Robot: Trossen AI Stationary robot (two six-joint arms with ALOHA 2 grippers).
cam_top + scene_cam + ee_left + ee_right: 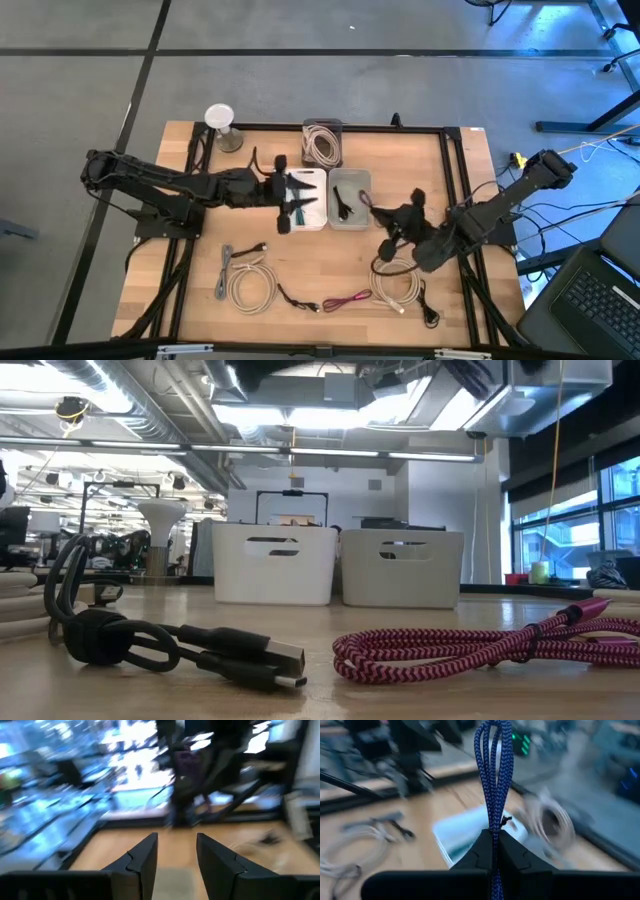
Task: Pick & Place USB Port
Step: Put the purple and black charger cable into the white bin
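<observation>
The left gripper [293, 205] hangs over the white bin [318, 182], fingers [141, 857] parted and holding nothing. Right of that bin stands the grey bin [351, 178]. Further right, the right gripper [492, 840] is clamped on a blue braided USB cable [492, 765], apparently raised just beside the grey bin.

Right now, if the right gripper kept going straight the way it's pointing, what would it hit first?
Probably the grey bin. The right gripper, shut on a blue braided cable, points across the table towards it, with a coiled white cable just beyond. Depth is unclear, so that is a guess.
</observation>
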